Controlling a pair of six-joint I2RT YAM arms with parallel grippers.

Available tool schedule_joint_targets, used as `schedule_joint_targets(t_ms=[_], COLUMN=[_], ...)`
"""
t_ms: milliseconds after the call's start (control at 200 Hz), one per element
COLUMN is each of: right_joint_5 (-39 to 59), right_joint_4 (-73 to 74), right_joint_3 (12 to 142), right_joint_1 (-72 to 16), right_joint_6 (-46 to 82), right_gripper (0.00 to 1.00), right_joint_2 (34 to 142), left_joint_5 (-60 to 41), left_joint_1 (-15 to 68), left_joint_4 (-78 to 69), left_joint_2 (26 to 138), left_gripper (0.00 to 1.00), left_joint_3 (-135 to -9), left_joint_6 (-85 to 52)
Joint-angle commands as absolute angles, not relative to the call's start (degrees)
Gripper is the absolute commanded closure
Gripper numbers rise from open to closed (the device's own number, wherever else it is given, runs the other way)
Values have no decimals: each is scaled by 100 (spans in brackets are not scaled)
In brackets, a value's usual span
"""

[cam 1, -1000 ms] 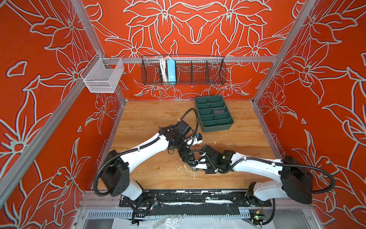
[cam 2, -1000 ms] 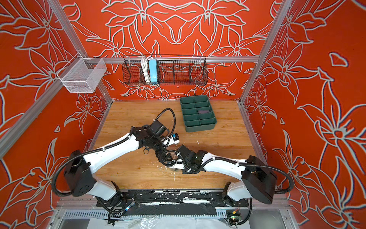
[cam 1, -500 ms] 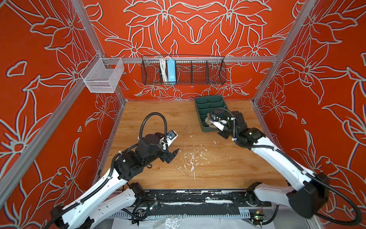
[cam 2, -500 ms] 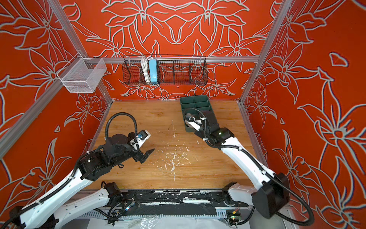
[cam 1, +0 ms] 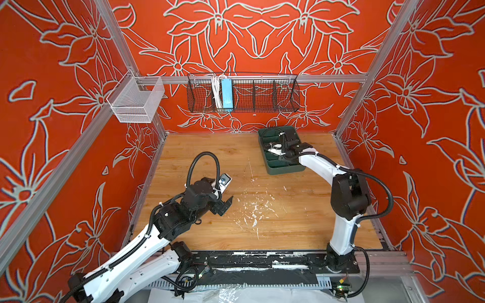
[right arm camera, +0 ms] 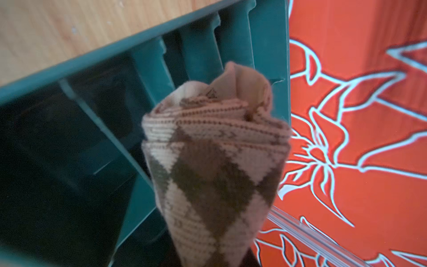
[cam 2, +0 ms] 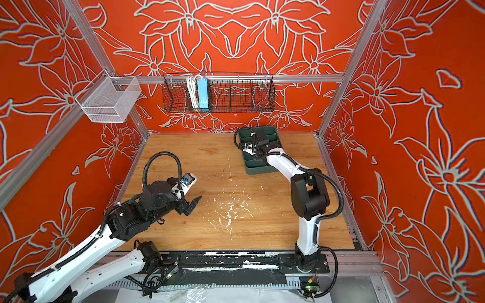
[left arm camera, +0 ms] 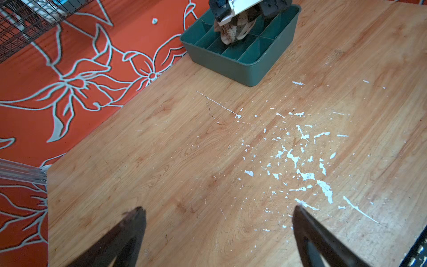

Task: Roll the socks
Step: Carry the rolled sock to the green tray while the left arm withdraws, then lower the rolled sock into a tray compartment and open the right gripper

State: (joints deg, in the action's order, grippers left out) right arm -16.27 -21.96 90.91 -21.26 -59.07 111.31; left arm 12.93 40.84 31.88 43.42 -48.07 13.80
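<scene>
The right claw [left arm camera: 246, 10] is pinched narrow on the rolled beige argyle sock [right arm camera: 215, 166] and hangs it over the green divider tray [cam 1: 286, 170], probably to drop the finished roll into 1 compartment. The left claw [left arm camera: 217, 212] gapes wide and empty above the worktop [left arm camera: 184, 150], seemingly parked clear. In both top views the right arm hides the sock; only the 2 wrist views show it (the purple sock I cannot find).
</scene>
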Motion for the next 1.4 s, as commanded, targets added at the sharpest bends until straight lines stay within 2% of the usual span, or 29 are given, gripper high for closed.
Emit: schedule_joint_targets(t_ms=[0,315,610,806,1101,1396], right_joint_5=[-1631,-1640,-1115,-510,796,1287], right_joint_4=[-2137,-2303,-2410,-3597,-5983,-6795], right_joint_3=[9615,10526,9900,9721,9925,9792], right_joint_1=[-2040,-2029,-2140,-2262,-2524,-3230], right_joint_6=[-5878,-6383,-6221,-5836,-4390,-4534], right_gripper=[100,100,100,100,100,100], right_joint_2=[11221,12221,12380,12141,11996,12322], left_joint_5=[1279,1336,1274,1231,1233,1187], left_joint_1=[4096,4096,4087,4079,4080,4074], left_joint_4=[3138,3059,3028,3028,3135,3208], left_joint_2=[4368,4568,4736,4755,4494,4507], left_gripper=[3,3,3,3,3,3], left_joint_3=[-4771,-4736,-4718,-4728,-4711,-4711], left_joint_6=[1301,1397,1424,1426,1450,1455])
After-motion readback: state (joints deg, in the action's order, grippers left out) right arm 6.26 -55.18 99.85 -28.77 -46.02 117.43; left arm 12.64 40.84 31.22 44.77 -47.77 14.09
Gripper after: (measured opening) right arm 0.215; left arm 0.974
